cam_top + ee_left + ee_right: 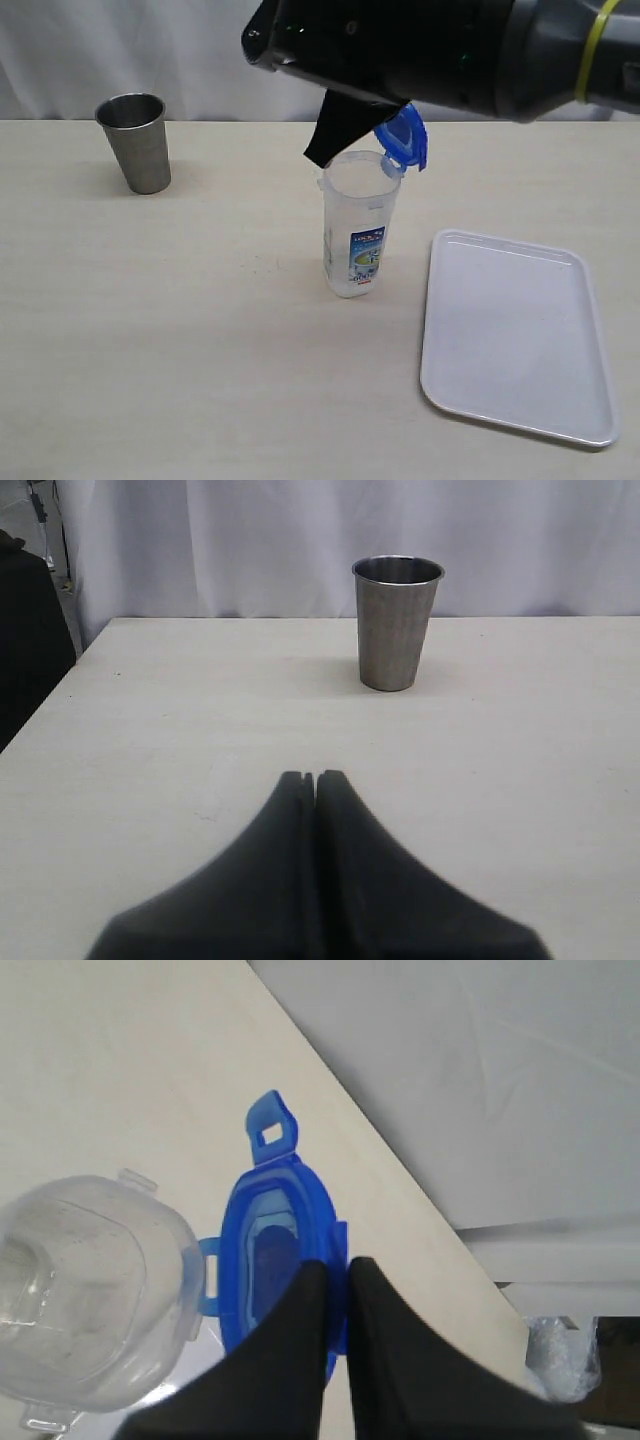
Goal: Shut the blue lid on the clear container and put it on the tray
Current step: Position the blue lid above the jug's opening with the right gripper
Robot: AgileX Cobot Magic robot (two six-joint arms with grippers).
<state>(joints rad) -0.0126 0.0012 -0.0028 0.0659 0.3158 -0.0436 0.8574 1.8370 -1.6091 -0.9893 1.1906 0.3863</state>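
Pale table, tray on it — white curtain behind.

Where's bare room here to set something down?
Free: the wide stretch between the steel cup and the clear container, the table nearer the camera, and the bare tray. Crowded: above the container, where the right pincer holds the blue lid.

A pale wood-grain table is filling the scene, and a white curtain is hanging in soft folds right behind its far edge. Even, soft light is falling across everything, and something dark is standing just off the table's side.
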